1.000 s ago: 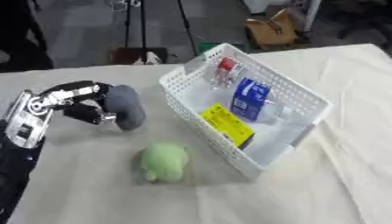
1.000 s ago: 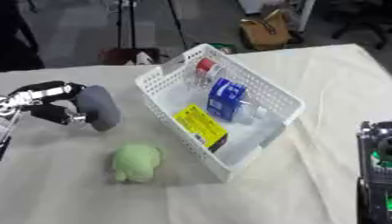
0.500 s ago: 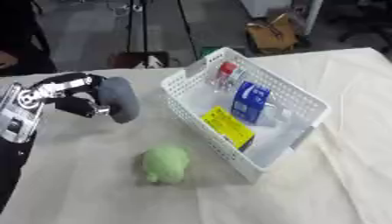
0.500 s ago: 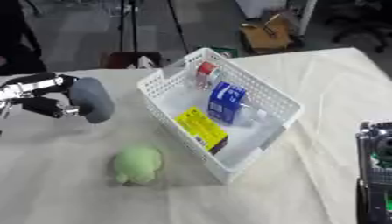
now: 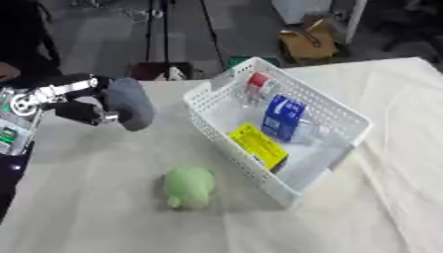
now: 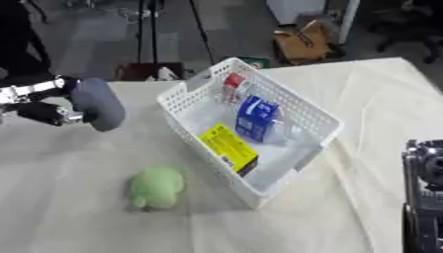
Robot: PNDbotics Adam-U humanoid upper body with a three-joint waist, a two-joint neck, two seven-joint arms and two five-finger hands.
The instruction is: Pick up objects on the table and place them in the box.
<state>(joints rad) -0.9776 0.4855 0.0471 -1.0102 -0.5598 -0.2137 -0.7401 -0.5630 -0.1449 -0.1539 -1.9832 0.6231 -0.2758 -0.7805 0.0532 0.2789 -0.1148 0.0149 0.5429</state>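
My left hand (image 5: 76, 101) is shut on a grey oblong soft object (image 5: 130, 104) and holds it in the air, left of the white lattice basket (image 5: 342, 148). In the basket lie a blue carton (image 5: 281, 116), a yellow-labelled pack (image 5: 258, 146) and a bottle with a red cap (image 5: 259, 81). A green plush toy (image 5: 189, 185) rests on the cream tablecloth in front of the basket's left wall. Part of my right arm (image 6: 424, 192) shows at the lower right edge of the right eye view; the hand itself is not visible.
The cream cloth (image 5: 104, 217) covers the table, with wrinkles at the right. Beyond the far edge lie a dark floor, tripod legs (image 5: 160, 29) and a cardboard box (image 5: 307, 42).
My left hand has lifted the grey object higher. The green toy and the basket contents stay where they were.
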